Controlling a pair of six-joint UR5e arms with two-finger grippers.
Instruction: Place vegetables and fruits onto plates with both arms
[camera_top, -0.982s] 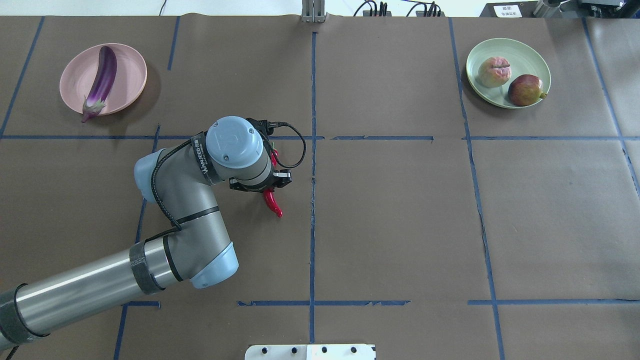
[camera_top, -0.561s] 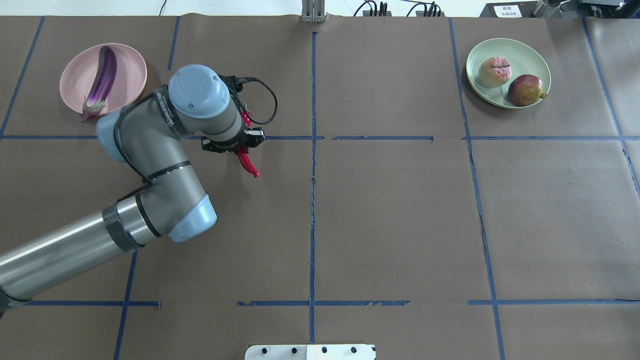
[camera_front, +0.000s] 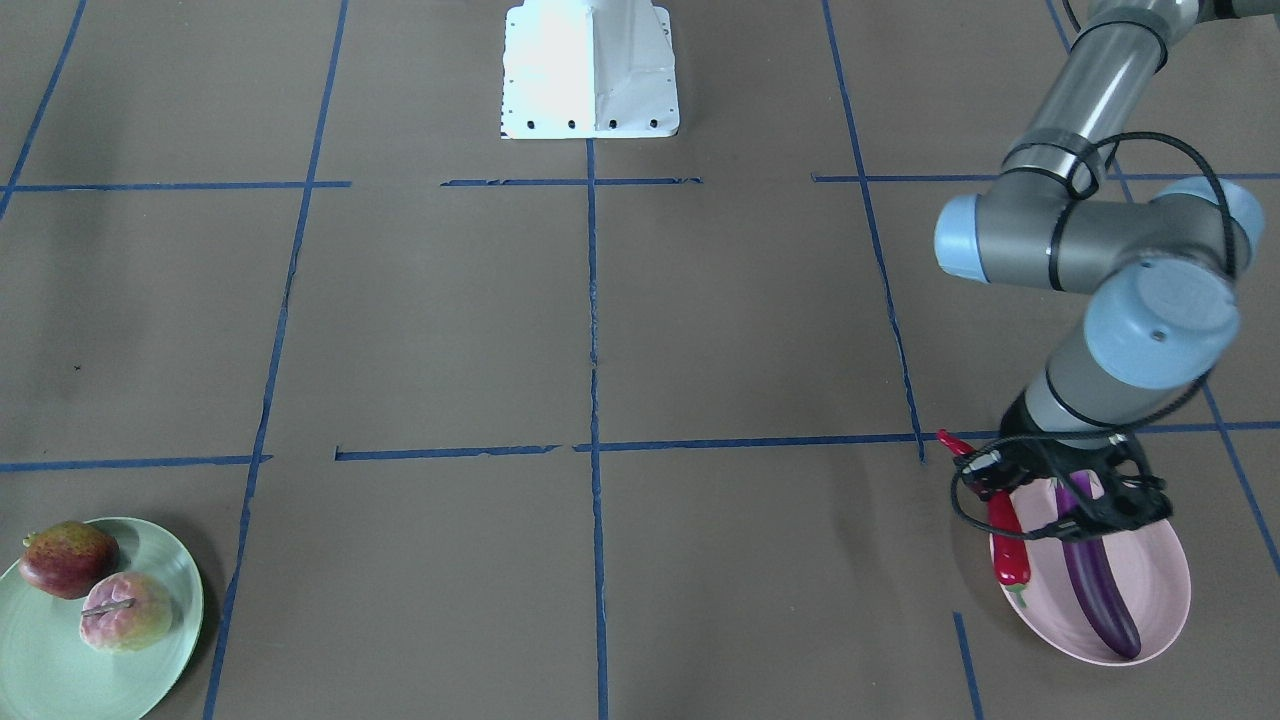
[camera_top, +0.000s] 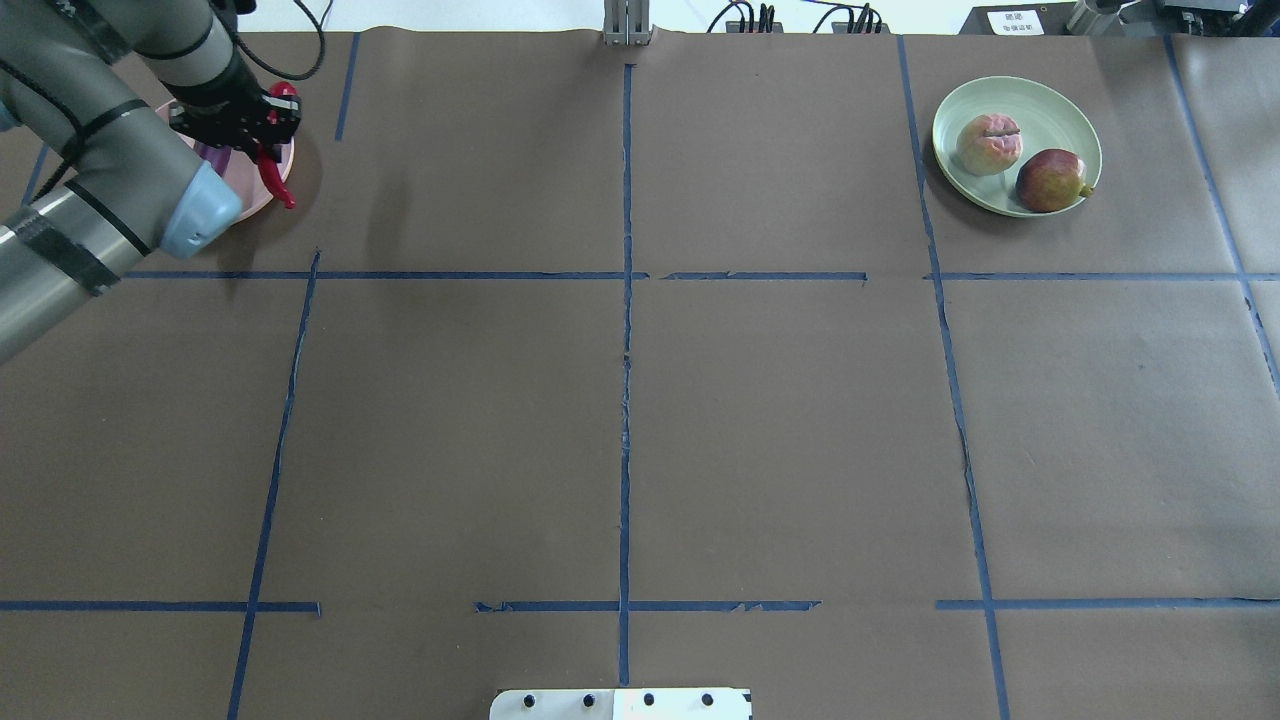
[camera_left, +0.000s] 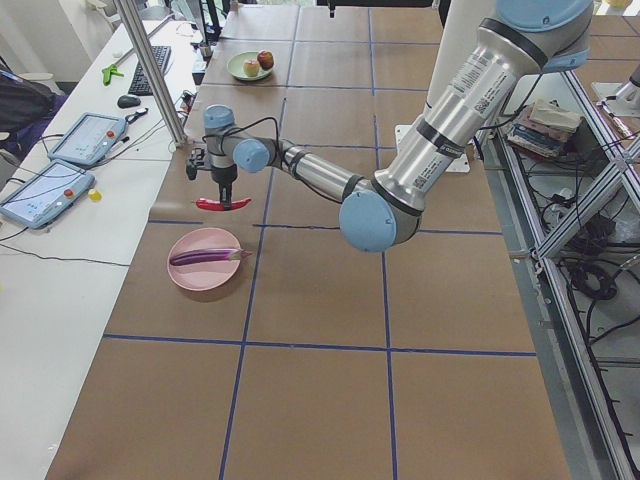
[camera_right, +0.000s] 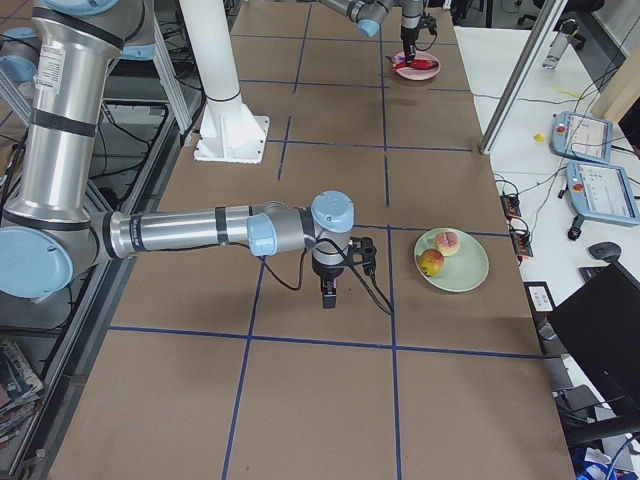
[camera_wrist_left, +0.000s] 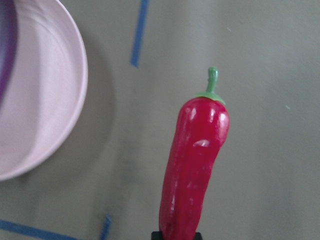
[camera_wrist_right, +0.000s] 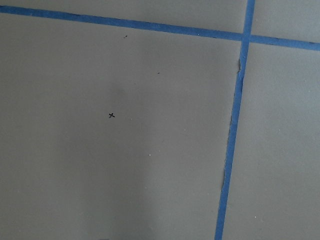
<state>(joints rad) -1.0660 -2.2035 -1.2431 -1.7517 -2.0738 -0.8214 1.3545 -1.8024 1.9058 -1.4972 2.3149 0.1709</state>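
Note:
My left gripper (camera_top: 264, 138) is shut on the red chili pepper (camera_top: 278, 184) and holds it in the air at the pink plate's (camera_top: 282, 165) rim. In the left wrist view the chili (camera_wrist_left: 195, 165) hangs over the paper just beside the plate (camera_wrist_left: 45, 110). The purple eggplant (camera_front: 1095, 585) lies in the pink plate (camera_front: 1160, 590). The mint green plate (camera_top: 1040, 95) at the far right holds the pale fruit (camera_top: 988, 143) and the dark red-green fruit (camera_top: 1052, 180). My right gripper (camera_right: 328, 295) shows only in the exterior right view, low over bare paper; it is open.
The table is covered in brown paper with blue tape lines. The white robot base (camera_top: 620, 703) sits at the near middle edge. A side table with tablets (camera_left: 75, 140) and a metal pole (camera_left: 150, 70) stands beyond the far edge.
My left arm has swung from the table's left middle to the far left corner, carrying the chili up to the pink plate. The fruits and eggplant have not moved.

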